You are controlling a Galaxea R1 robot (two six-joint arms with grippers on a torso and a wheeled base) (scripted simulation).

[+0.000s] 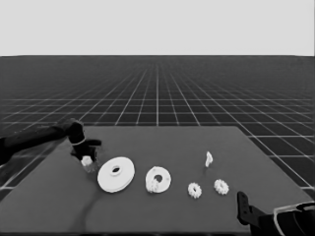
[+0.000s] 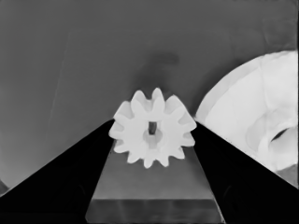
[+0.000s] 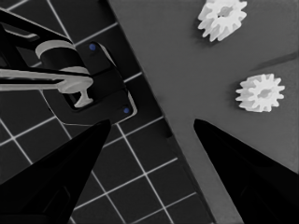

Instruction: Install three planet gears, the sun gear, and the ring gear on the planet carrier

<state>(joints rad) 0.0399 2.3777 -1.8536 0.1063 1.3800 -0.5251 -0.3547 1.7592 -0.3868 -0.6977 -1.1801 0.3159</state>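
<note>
Left hand [image 2: 152,135]: over the left end of the dark desk [image 1: 162,211], clamped on a small white toothed gear [image 2: 152,128]. Both black fingers press the teeth from either side, so that gear's properly gripped.

Larger round part [image 1: 115,174]: thick white disc with a dark centre hole, lying flat just beside the left hand. Its pale rim also fills one edge of the left wrist view.

Smaller round part [image 1: 158,179]: white disc near the middle of the desk, close beside the larger one. There's one more toothed gear [image 1: 156,184] sitting on it, at its near edge.

Loose gears: two more small white toothed wheels, one [image 1: 195,190] and the other [image 1: 221,186], side by side right of the smaller disc, apart from each other.

Thin white piece [image 1: 208,159]: stands upright a bit behind those two gears.

Right hand [image 3: 152,126]: parked at the desk's near right corner, fingers spread wide with nothing between them, the two loose gears just in its wrist view.
</note>
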